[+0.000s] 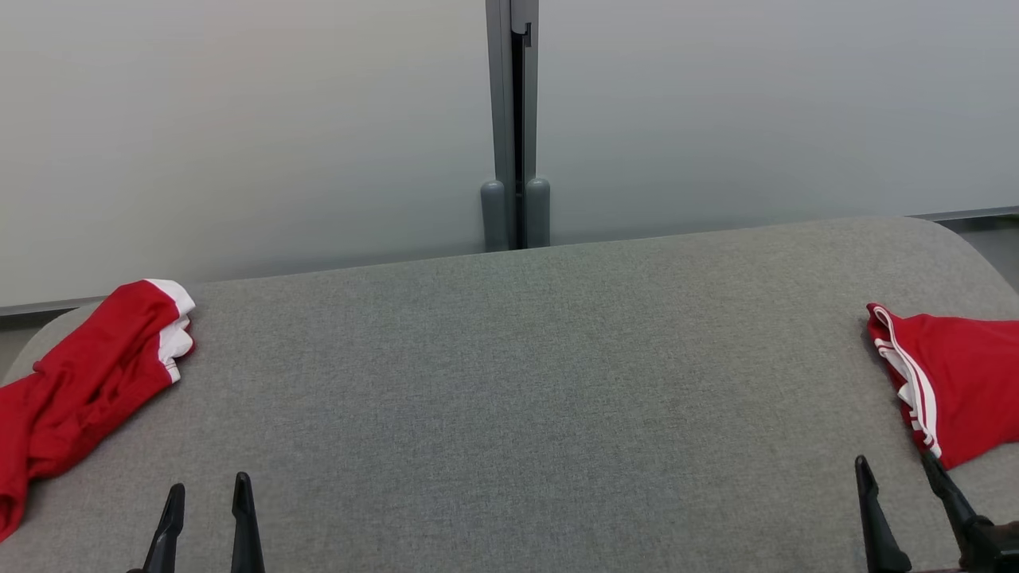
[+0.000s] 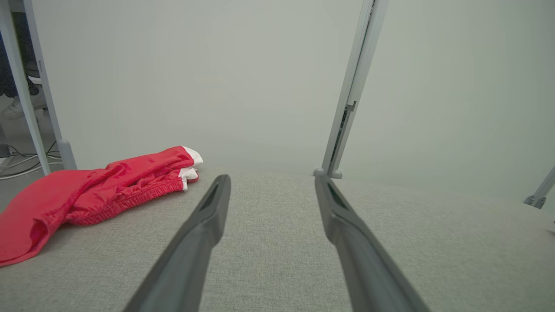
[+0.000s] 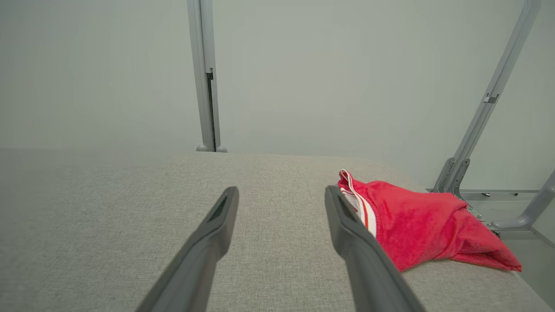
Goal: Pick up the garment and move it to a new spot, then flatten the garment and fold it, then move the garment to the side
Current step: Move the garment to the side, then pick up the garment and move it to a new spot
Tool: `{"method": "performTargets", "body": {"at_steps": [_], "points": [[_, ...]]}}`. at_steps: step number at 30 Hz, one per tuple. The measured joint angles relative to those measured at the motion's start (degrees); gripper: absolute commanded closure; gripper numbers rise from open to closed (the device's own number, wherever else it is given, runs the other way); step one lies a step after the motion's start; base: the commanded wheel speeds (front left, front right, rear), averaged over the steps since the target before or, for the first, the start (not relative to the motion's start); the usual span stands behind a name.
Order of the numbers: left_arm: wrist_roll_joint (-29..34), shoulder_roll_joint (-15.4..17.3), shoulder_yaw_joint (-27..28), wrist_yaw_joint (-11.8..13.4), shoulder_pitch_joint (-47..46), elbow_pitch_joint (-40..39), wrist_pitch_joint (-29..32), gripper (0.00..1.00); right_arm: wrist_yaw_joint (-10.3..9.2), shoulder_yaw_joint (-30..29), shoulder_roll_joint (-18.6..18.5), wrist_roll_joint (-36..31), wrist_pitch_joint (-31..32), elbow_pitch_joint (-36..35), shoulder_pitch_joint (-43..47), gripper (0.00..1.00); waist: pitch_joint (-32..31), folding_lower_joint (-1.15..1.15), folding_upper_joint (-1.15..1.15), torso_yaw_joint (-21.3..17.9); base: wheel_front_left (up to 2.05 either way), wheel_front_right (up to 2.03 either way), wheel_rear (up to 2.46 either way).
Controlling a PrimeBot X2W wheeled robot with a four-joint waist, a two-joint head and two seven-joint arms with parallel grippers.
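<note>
A crumpled red garment point(image 1: 87, 382) with white trim lies at the left edge of the grey fabric-covered table point(image 1: 517, 358), partly hanging over it. The left wrist view has this garment point(image 2: 108, 186) left of my fingers. Another red garment point(image 1: 967, 374) with white stripes lies at the right edge, and in the right wrist view it point(image 3: 416, 221) sits just right of my right finger. My left gripper point(image 1: 208, 484) point(image 2: 272, 178) stands open and empty near the front left. At the front right my right gripper point(image 1: 894, 459) point(image 3: 282, 189) is open and empty too, close beside the striped garment.
A pale partition wall with a grey upright post point(image 1: 513, 127) stands behind the table. Grey frame bars point(image 3: 490, 108) rise beyond the table's right end. Past the left end are a post point(image 2: 26, 86), floor cables and a person's shoe.
</note>
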Motion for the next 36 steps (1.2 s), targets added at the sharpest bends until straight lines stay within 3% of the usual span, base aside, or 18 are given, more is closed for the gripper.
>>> {"method": "performTargets", "body": {"at_steps": [14,29,36], "points": [[0.33,0.00,0.45,-0.48,-0.15,0.73,0.00,0.00,0.00,1.49,1.52,-1.10,0.00,-0.36,1.08,0.00,0.12,0.00,0.00,1.99,0.00,0.00,0.00],[1.04,0.01,2.58,-1.19,2.52,0.11,0.01,0.00,0.00,5.50,1.97,0.96,0.00,0.13,1.75,0.00,-1.75,0.00,0.00,17.89,0.00,0.00,0.00],[1.05,0.01,3.13,-1.52,2.78,-0.49,0.00,0.00,0.00,6.39,1.99,1.68,0.00,0.33,1.66,0.00,-2.36,0.00,0.00,20.64,0.00,0.00,0.00]]}}
